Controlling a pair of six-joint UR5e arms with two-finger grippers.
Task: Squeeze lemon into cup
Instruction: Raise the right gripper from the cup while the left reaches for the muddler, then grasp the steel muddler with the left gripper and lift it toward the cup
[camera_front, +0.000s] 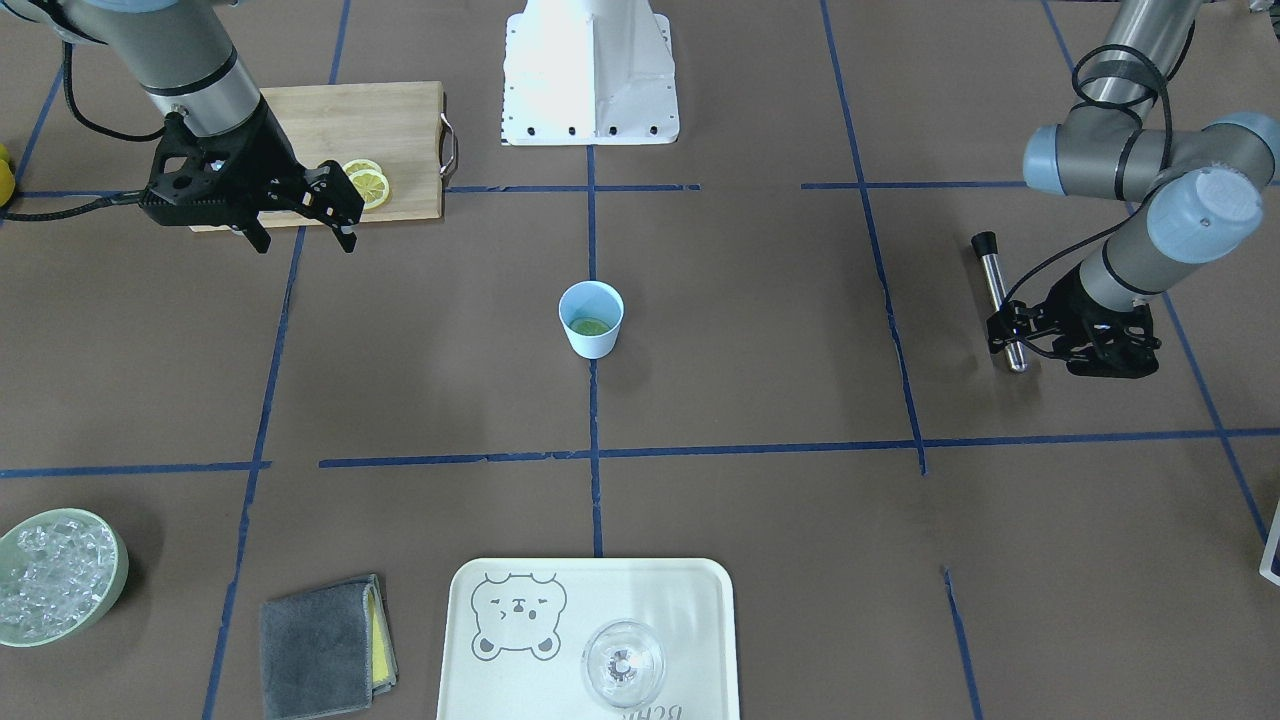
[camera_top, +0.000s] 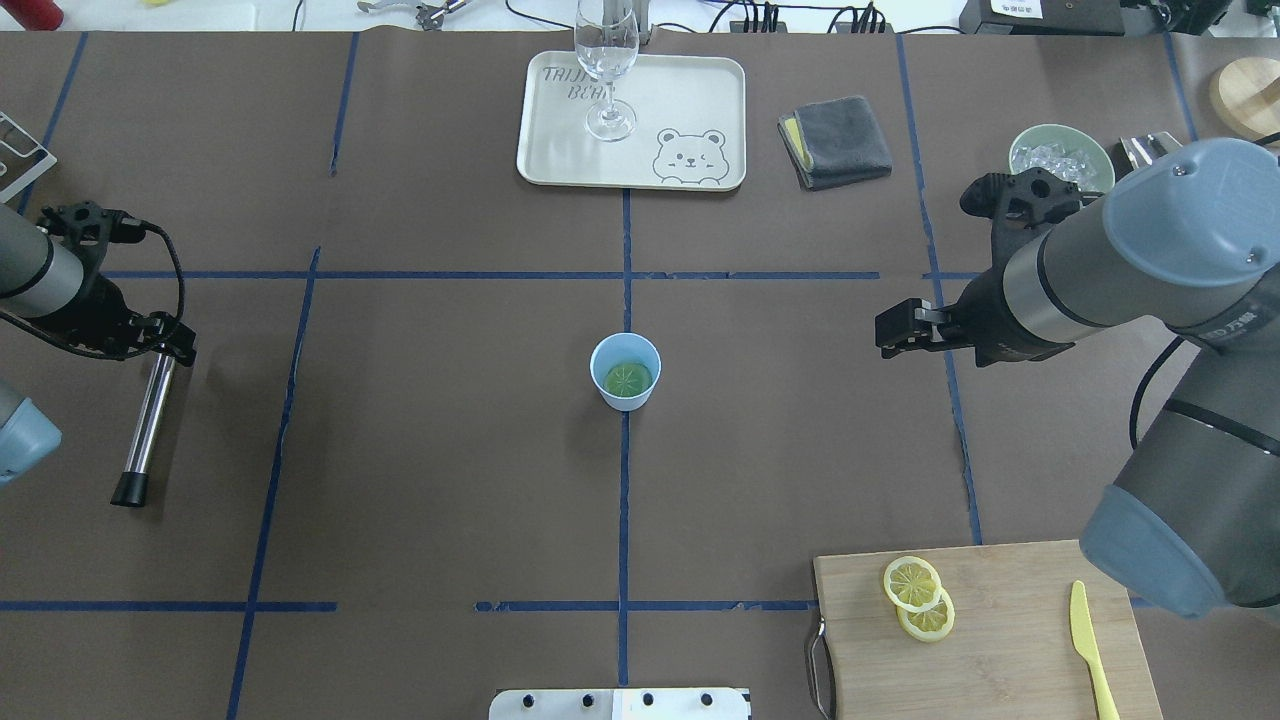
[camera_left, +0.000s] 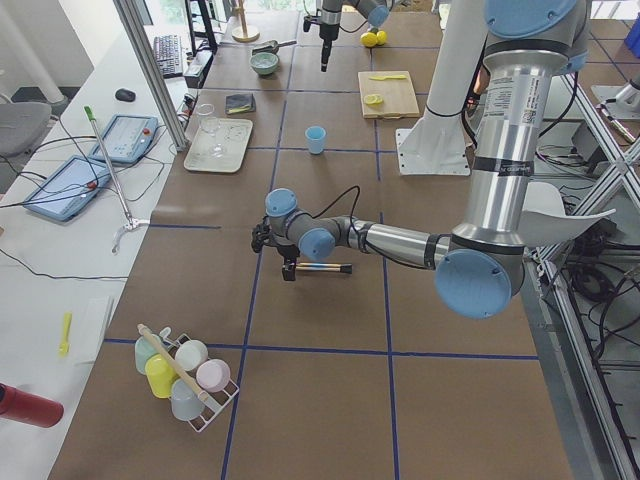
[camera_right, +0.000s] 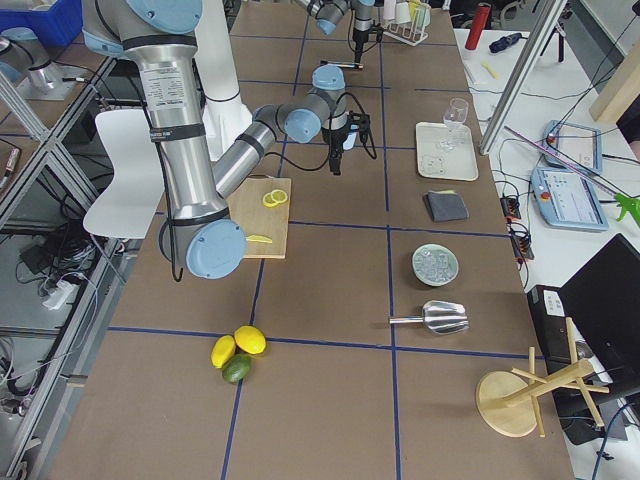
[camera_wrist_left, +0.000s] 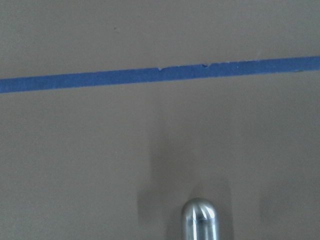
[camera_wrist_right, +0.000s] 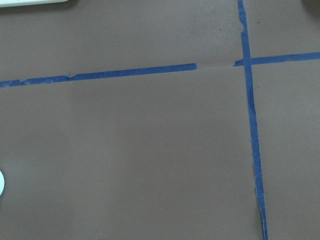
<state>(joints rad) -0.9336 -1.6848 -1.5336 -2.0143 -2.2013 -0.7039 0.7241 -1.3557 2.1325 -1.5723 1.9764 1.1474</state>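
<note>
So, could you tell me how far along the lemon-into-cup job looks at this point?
Done: one lemon slice lies at the bottom of the cup. Whether juice was squeezed, I cannot tell. In hand: nothing. The right gripper hangs open and empty over the table, and the left gripper sits at one end of the metal rod, grip unclear. Left: two more slices on the cutting board, if needed.

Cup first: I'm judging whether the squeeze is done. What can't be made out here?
1. Juice in the cup: the overhead view shows a lemon slice at its bottom; any liquid is too small to tell.
2. Left gripper: overhead, its own body hides the fingers, so whether it clamps the rod is unclear; its wrist view shows only the rod's tip.
</note>
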